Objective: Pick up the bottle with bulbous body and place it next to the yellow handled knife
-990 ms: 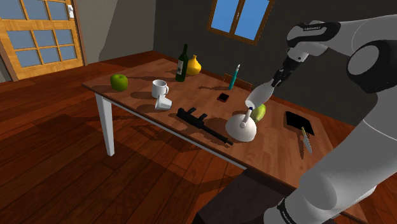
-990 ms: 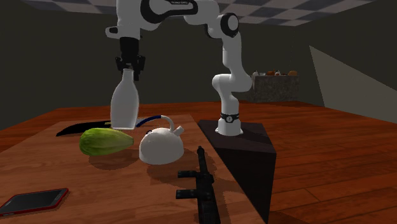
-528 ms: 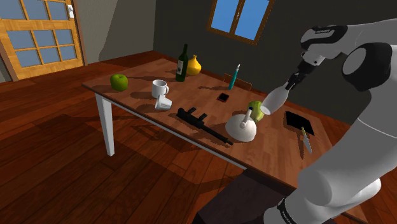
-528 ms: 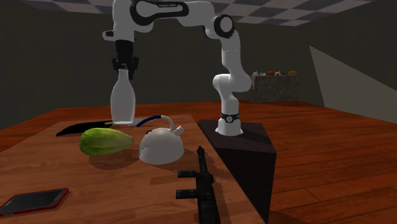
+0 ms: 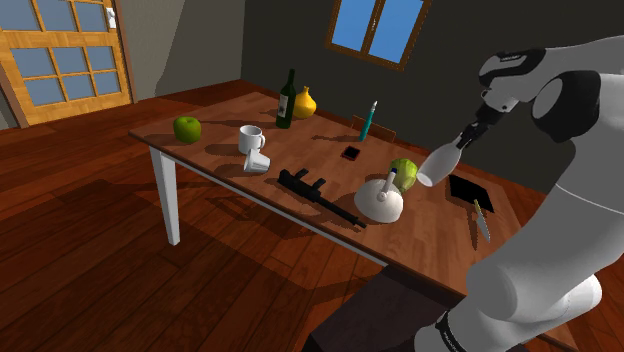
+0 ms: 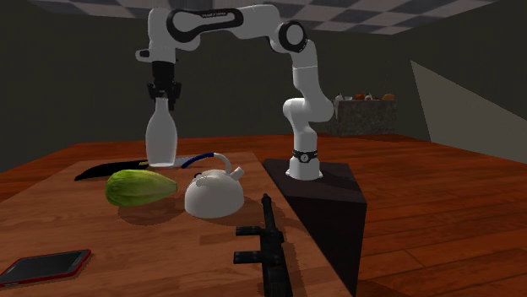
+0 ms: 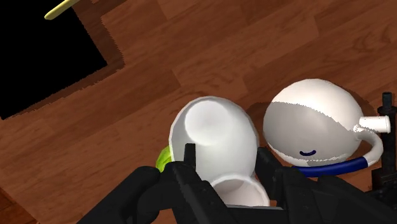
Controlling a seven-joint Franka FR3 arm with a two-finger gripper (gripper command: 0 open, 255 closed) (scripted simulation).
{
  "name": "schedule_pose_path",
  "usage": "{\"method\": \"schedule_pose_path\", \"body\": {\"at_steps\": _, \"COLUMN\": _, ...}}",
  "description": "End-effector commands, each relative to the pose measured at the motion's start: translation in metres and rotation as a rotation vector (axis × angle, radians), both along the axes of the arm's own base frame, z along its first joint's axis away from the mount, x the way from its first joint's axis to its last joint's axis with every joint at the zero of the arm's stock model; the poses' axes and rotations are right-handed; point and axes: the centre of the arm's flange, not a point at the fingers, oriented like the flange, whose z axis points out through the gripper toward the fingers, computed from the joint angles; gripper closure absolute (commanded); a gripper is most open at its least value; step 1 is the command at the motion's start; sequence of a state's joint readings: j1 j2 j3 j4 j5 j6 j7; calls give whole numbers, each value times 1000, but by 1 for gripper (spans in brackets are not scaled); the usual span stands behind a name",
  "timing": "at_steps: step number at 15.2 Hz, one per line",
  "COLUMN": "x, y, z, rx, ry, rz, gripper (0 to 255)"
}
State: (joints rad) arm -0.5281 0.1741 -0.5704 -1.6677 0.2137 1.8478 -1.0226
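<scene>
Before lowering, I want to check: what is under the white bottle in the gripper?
In the wrist view, the bottle, clasped by the gripper, hangs over the wooden table. A sliver of the green fruit shows under it; the rest is covered.

bottle point(image 6: 161, 135) white | kettle point(image 6: 213, 196) white, blue handle | knife handle point(image 7: 62, 8) yellow | fingers point(image 7: 268, 178) black
</scene>
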Motion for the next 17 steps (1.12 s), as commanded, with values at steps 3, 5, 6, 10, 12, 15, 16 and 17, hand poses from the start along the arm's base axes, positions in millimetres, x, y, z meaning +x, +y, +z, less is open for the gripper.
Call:
{"method": "schedule_pose_path", "body": {"at_steps": 3, "x": 0, "y": 0, "z": -21, "rx": -1, "ry": -1, "rz": 0, "gripper": 255}}
{"method": "schedule_pose_path", "body": {"at_steps": 5, "x": 0, "y": 0, "z": -31, "rx": -1, "ry": -1, "rz": 0, "gripper": 255}}
{"method": "schedule_pose_path", "body": {"at_steps": 6, "x": 0, "y": 0, "z": -37, "rx": -1, "ry": -1, "rz": 0, "gripper": 255}}
{"method": "schedule_pose_path", "body": {"at_steps": 10, "x": 0, "y": 0, "z": -58, "rx": -1, "ry": -1, "rz": 0, "gripper": 255}}
{"method": "schedule_pose_path", "body": {"at_steps": 12, "x": 0, "y": 0, "z": -68, "rx": -1, "ry": -1, "rz": 0, "gripper": 255}}
{"method": "schedule_pose_path", "body": {"at_steps": 15, "x": 0, "y": 0, "z": -83, "rx": -1, "ry": -1, "rz": 0, "gripper": 255}}
{"method": "schedule_pose_path", "body": {"at_steps": 16, "x": 0, "y": 0, "z": -83, "rx": -1, "ry": -1, "rz": 0, "gripper": 255}}
{"method": "schedule_pose_path", "body": {"at_steps": 17, "x": 0, "y": 0, "z": -83, "rx": -1, "ry": -1, "rz": 0, "gripper": 255}}
